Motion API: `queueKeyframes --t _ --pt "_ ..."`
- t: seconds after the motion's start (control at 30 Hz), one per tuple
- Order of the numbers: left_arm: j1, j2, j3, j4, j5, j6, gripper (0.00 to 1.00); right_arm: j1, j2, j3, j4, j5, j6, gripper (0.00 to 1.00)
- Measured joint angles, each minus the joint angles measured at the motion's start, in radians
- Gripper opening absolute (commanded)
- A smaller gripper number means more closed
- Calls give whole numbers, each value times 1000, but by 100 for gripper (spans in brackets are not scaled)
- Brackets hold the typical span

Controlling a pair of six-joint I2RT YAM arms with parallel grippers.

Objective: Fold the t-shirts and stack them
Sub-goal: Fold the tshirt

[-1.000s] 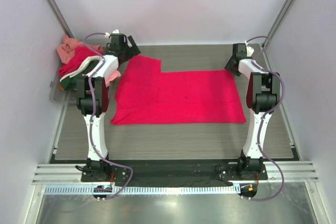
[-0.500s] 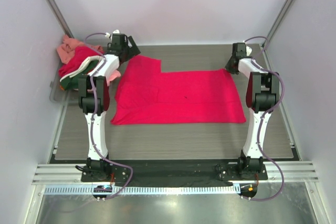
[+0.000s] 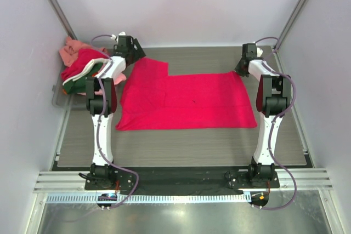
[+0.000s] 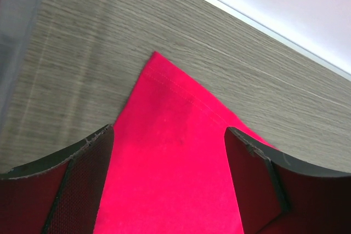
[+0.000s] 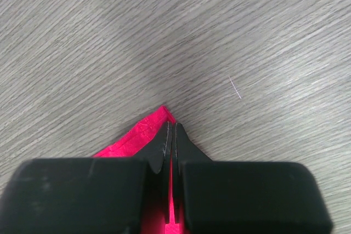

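A crimson-red t-shirt (image 3: 186, 100) lies spread flat on the wood-grain table, its folded sleeve part at the far left. My left gripper (image 3: 135, 53) hovers over the shirt's far-left corner (image 4: 164, 91). In the left wrist view that gripper (image 4: 169, 135) is open, with one finger on each side of the cloth and neither touching it. My right gripper (image 3: 240, 70) is at the shirt's far-right corner. In the right wrist view it (image 5: 172, 127) is shut on that red corner (image 5: 134, 138), and the hem pokes out past the fingertips.
A pile of other t-shirts (image 3: 79, 68) in pink, red, dark green and white sits at the far left on a clear tray (image 3: 57, 96). White walls close in the back and both sides. Bare table (image 3: 181, 146) lies between the shirt and the arm bases.
My right gripper has closed onto the shirt's far-right corner. My left arm has shifted slightly toward the far-left corner and its jaws have narrowed a little.
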Motion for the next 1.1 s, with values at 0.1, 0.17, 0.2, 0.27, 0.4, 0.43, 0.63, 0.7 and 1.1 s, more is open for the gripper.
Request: queueKeyframes --t 0.1,0.17,0.2,0.27,0.4,0.43,0.63,0.7,1.1 --pt "0 41 40 -11 0 0 80 0 0 0 0 0 0 1" --pt "0 64 63 -29 -1 0 77 0 0 0 0 -1 0 1" --pt "0 76 78 -40 -1 0 77 0 0 0 0 -1 0 1" --pt "0 104 117 -57 -4 0 76 0 0 0 0 -2 0 1" --pt "-2 149 191 -104 -26 0 76 0 0 0 0 -6 0 1" --pt "-3 154 198 -110 -31 0 76 0 0 0 0 -9 0 1" --pt "-8 169 208 -121 -46 1 68 -1 0 0 0 -24 1 1" --pt "-6 177 220 -122 -47 -2 61 -1 0 0 0 -29 1 1" --pt "0 194 238 -144 -17 -10 15 -1 0 0 0 -50 1 1"
